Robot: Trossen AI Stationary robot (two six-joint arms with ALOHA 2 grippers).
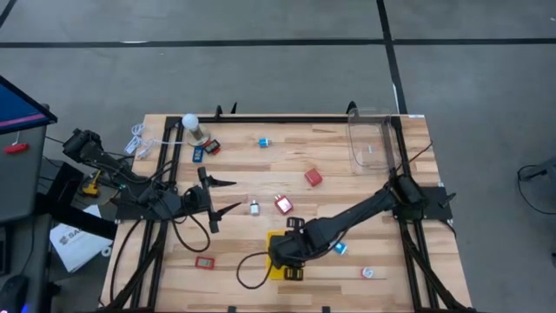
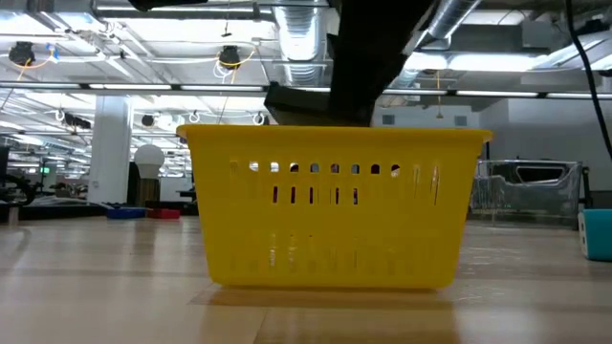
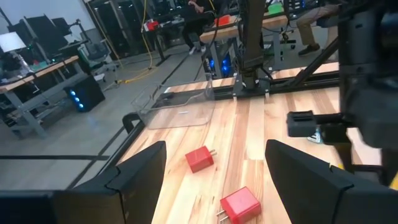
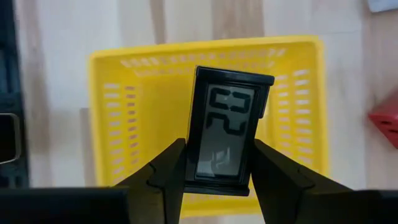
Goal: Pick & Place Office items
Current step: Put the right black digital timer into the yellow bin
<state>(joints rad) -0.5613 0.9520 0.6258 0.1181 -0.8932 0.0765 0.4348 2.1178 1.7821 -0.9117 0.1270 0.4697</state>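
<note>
1. Right gripper [image 4: 217, 171] poised directly above the yellow basket [image 4: 112, 118], near the front edge of the table [image 1: 365, 183], fingers [image 4: 165, 171] clamped on the lower end of a black-framed digital display.
2. Display held over the basket's open top, not yet inside.
3. Left gripper [image 3: 217, 168] waiting at the table's left side, fingers [image 3: 140, 168] spread wide and holding nothing, aimed across the boards.
4. Just ahead of it, two red plug blocks [image 3: 200, 159] lying apart on the wood.
5. Scattered elsewhere: a small blue piece [image 1: 263, 142] toward the far edge, a flat red rectangle [image 1: 204, 262] at near left, a round white piece [image 1: 368, 273] at near right.
6. White bulb on a stand [image 1: 191, 123] at far left, clear plastic bin [image 1: 372, 139] at far right.
</note>
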